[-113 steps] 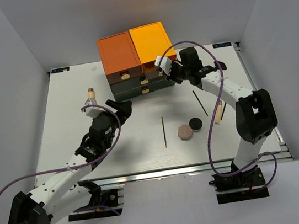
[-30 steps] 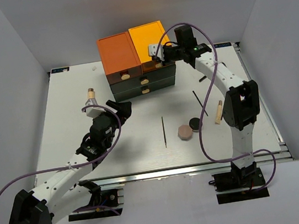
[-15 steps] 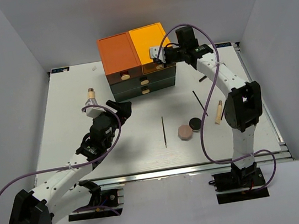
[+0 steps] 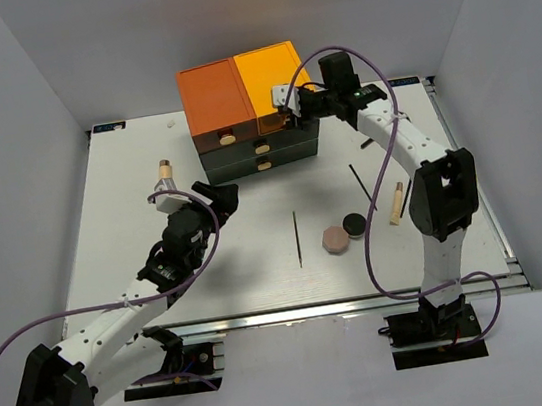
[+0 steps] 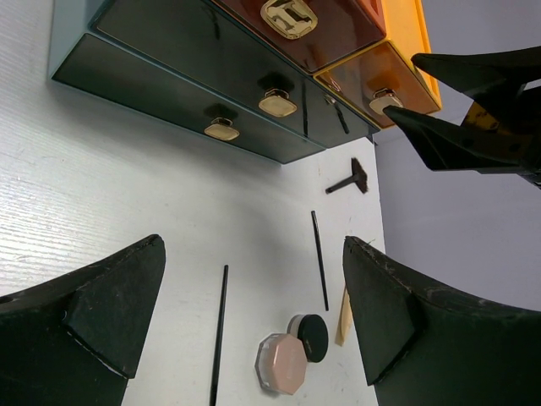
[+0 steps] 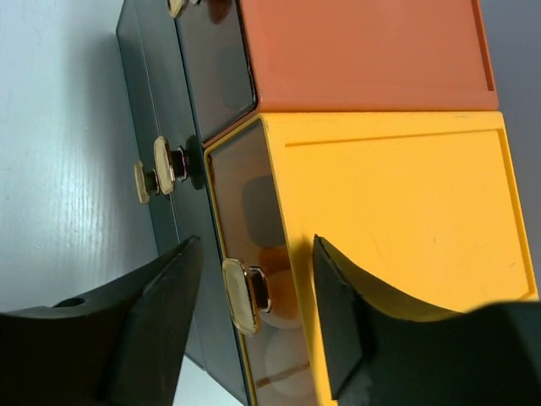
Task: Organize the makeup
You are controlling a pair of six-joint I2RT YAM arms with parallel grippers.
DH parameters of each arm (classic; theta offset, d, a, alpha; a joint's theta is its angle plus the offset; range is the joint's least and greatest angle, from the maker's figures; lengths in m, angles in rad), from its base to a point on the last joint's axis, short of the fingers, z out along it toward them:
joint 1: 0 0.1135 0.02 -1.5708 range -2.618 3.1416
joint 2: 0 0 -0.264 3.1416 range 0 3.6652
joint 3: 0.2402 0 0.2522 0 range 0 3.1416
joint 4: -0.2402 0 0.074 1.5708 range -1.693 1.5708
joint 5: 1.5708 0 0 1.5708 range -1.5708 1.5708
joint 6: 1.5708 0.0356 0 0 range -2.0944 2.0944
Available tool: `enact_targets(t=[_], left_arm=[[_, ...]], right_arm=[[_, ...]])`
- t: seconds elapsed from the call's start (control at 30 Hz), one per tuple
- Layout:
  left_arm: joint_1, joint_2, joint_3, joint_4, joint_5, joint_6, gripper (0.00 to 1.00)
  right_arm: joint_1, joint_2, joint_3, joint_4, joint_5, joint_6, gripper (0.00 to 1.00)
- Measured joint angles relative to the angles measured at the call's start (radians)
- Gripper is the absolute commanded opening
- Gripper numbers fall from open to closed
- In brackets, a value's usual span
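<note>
1. A pink round puff (image 4: 335,240) sits against a small black jar (image 4: 354,224) right of centre on the white table (image 4: 254,227), with a beige tube (image 4: 393,204) nearby.
2. Counted: one puff, one jar, a second tube (image 4: 162,170) far left, a thin black stick (image 4: 297,240) mid-table and a second stick (image 4: 363,187) farther right.
3. The right wrist view shows the right gripper (image 6: 255,244), jaws apart, straddling the yellow drawer's (image 6: 389,254) gold handle (image 6: 241,296). The left gripper (image 5: 254,245) hangs wide open.

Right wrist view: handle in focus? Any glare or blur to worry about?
Right wrist view: the gold handle is sharp, the right gripper's fingers dark and soft-edged, the tinted drawer front shows only vague pale shapes. Top external view: even light, soft shadows, no glare.
</note>
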Motion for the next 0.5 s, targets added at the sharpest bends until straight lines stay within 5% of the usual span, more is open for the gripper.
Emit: enact_targets(t=[0.33,0.43,0.47,0.5], left_arm=[[0.007,0.039,0.031,0.009,0.002,0.001,0.95],[0.022,0.077,0.068,0.029,0.010,-0.016,0.74],[0.033,0.096,0.084,0.041,0.015,-0.029,0.53],[0.043,0.118,0.100,0.057,0.020,-0.056,0.43]], right_arm=[[-0.004,-0.077,-0.017,0.106,-0.016,0.179,0.75],[-0.007,-0.155,-0.045,0.178,-0.005,0.264,0.81],[-0.008,-0.204,-0.095,0.235,0.022,0.307,0.64],[-0.009,-0.253,-0.143,0.283,0.051,0.357,0.47]])
